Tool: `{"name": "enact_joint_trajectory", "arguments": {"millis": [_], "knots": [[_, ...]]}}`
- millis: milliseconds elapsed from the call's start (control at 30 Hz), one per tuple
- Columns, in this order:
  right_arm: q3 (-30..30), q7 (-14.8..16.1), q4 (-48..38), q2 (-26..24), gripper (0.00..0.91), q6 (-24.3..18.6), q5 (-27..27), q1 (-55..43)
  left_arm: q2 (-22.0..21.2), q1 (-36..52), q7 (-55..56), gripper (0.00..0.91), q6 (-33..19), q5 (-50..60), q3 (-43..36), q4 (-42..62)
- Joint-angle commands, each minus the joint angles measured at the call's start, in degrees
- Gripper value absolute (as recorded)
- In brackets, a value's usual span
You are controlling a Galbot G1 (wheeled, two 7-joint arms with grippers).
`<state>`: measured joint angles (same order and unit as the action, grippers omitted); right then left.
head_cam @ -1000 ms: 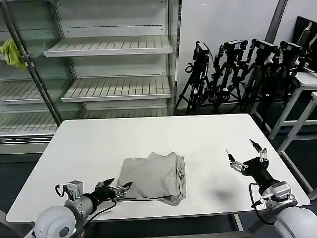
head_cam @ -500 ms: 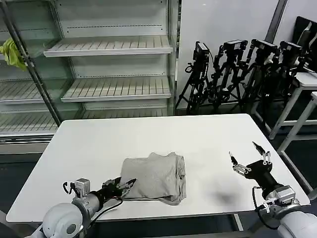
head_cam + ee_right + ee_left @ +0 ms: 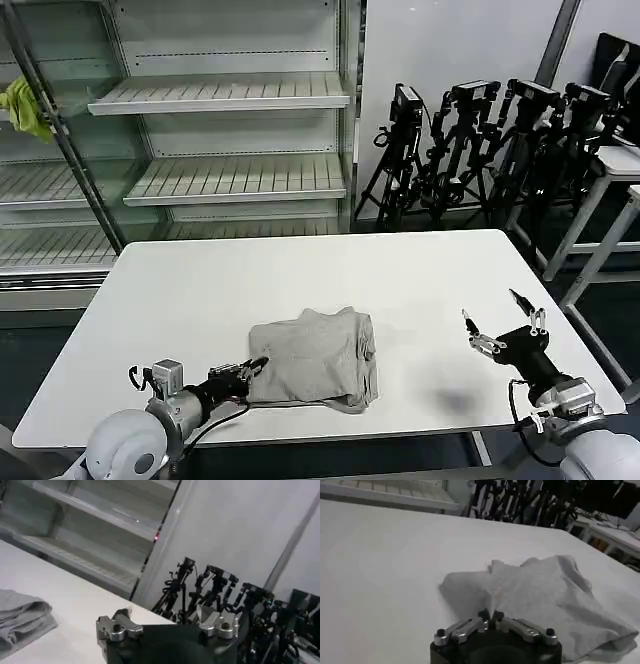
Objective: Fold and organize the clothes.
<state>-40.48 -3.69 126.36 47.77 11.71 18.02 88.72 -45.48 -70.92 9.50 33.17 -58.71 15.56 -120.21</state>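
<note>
My left tool (image 3: 252, 369) sits low at the near left corner of the grey shirt (image 3: 315, 358), its tips pressed together on a pinch of the fabric's edge; in the left wrist view the tool (image 3: 490, 615) has its two tips meeting right where the cloth rises into a small ridge. The shirt lies bunched and partly folded on the white table (image 3: 200, 290), toward the near edge and roughly midway across, its longer side running left to right in front of me. From the left tool the whole bulk of the shirt spreads away to my right and slightly forward, so I judge any fold would carry this corner across that way. My right tool (image 3: 503, 320) hovers well apart off the shirt's right side, prongs spread wide, holding nothing. The left arm is clearly the nearer one.
</note>
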Motion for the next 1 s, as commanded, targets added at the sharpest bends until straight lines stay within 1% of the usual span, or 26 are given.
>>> {"name": "enact_joint_trajectory", "arguments": {"millis": [33, 133, 233, 500, 767, 900, 933, 1000], "knots": [[0.2, 0.0, 0.2, -0.3, 0.907, -0.1, 0.0, -0.1, 0.9, -1.4, -0.1, 0.040, 0.0, 0.8, 1.6, -0.7], [0.8, 0.0, 0.3, -0.7, 0.907, -0.2, 0.2, -1.3, 2.4, -2.7, -0.1, 0.040, 0.0, 1.3, 3.9, -0.9], [1.7, 0.0, 0.5, -1.1, 0.907, -0.1, 0.9, -3.1, 4.6, -4.9, 0.1, 0.040, 0.0, 1.2, 8.0, -1.2], [4.9, 0.1, -1.4, -1.1, 0.907, -0.4, 1.4, -8.8, 10.0, -13.2, 0.1, 0.040, 0.0, 0.8, 22.8, -0.2], [6.4, 0.0, -2.1, -1.5, 0.907, -0.5, 2.5, -12.7, 15.8, -20.9, -0.1, 0.040, 0.0, -0.3, 37.9, 0.6], [6.7, 0.0, -2.1, -1.8, 0.907, -0.6, 3.4, -13.9, 18.1, -23.3, -0.4, 0.040, 0.0, -0.9, 43.6, 2.5], [6.7, 0.0, -2.1, -1.9, 0.907, -0.6, 3.6, -14.0, 19.3, -23.9, -0.7, 0.040, 0.0, -0.6, 45.3, 3.5], [6.7, 0.1, -2.1, -2.0, 0.907, -0.7, 3.7, -14.3, 20.1, -25.2, -0.7, 0.040, 0.0, -0.7, 47.6, 4.5]]}}
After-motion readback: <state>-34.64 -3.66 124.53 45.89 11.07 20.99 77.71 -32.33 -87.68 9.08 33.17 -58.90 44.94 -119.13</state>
